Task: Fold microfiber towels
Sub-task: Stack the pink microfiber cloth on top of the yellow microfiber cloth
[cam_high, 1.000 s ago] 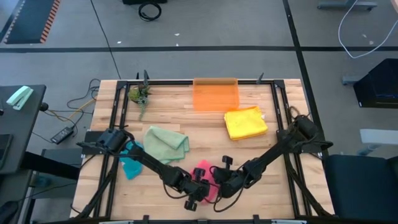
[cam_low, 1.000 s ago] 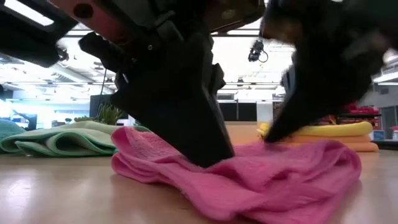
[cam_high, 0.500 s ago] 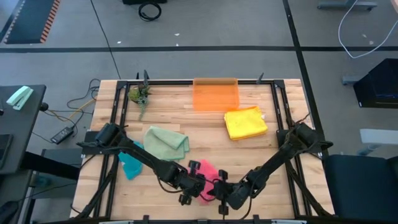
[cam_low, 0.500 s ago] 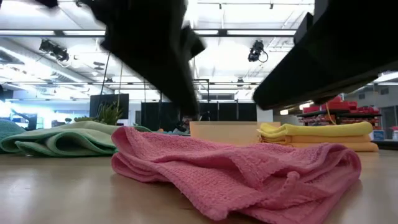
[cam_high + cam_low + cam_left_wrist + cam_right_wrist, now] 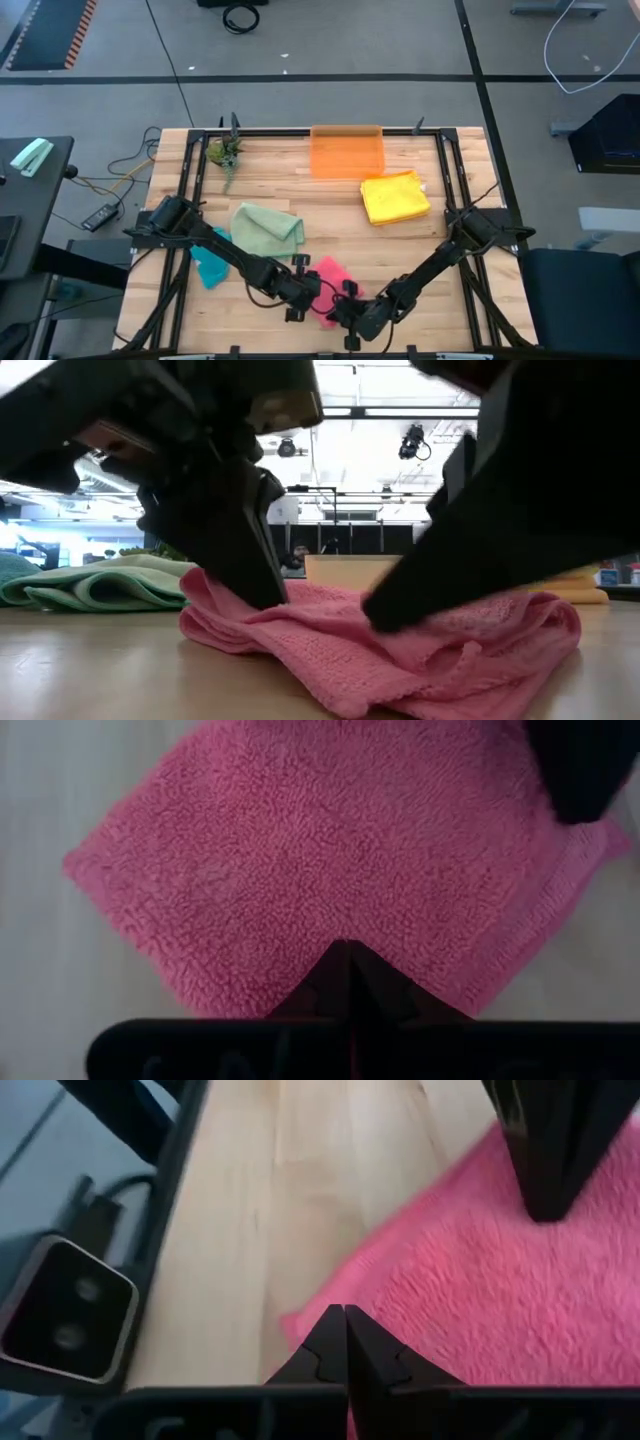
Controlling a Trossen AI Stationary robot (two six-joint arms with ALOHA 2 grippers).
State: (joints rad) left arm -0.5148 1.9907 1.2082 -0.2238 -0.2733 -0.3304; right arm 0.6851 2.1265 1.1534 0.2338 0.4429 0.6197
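- Both dark arms reach low over the crumpled pink microfiber towel (image 5: 330, 283) near the wooden table's (image 5: 330, 210) front edge.
- Left gripper (image 5: 347, 952) and right gripper (image 5: 345, 1318) press closed tips on it, gripping nothing.
- The high and low views show the yellow towel (image 5: 394, 197).

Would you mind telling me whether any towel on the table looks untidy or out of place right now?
The pink towel lies rumpled near the front edge, bunched in uneven folds in the low view, with both shut grippers on it. The yellow towel is folded neatly.

We see a pink towel (image 5: 328, 280) with a waffle-like weave, a sage green towel (image 5: 268, 229), a teal towel (image 5: 210, 266) and a yellow towel (image 5: 394, 197). The bin (image 5: 347, 153) is translucent orange, the table (image 5: 330, 215) pale wood, the arms dark.
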